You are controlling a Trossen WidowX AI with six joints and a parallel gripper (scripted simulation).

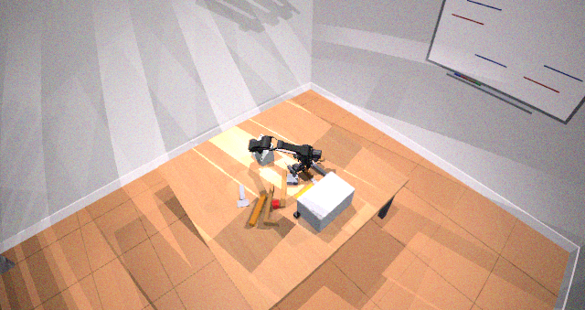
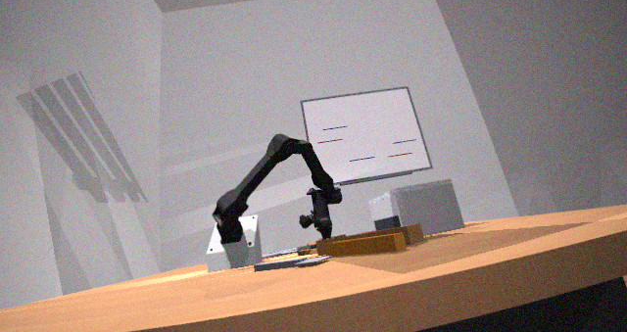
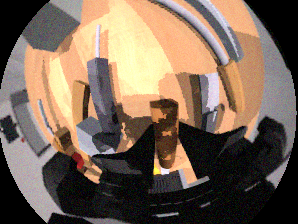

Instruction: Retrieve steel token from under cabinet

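- Nearest in the exterior view, two wooden bars (image 2: 364, 244) lie flat on the table (image 2: 294, 293), likely spare reaching tools.
- Behind them our gripper (image 2: 325, 232) is pinching a brown wooden stick (image 3: 162, 137), held low, we judge, to slide under the cabinet (image 2: 423, 206).
- Only the wrist view shows that stick between the fingers; the top and wrist views show the red block (image 1: 275, 203).
- The token is hidden in every view; presumably under the cabinet.
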